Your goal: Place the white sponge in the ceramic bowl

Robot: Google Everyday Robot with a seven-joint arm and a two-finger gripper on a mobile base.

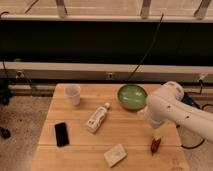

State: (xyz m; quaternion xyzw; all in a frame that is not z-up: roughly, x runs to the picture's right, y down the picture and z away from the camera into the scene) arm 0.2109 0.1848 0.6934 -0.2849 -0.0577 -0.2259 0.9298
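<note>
The white sponge [115, 155] lies flat on the wooden table [75, 155] near its front edge, at the middle. The ceramic bowl [132, 96], green, sits at the back right of the table, and its right rim is partly covered by my white arm [172, 107]. My gripper [152, 125] is at the arm's lower end, over the right side of the table, in front of the bowl and up and to the right of the sponge. It is apart from the sponge.
A translucent white cup [73, 94] stands at the back left. A white bottle [97, 118] lies mid-table. A black phone [61, 134] lies at the left. A small red-brown object [155, 145] lies at the front right, below the gripper. A black wall and cables run behind.
</note>
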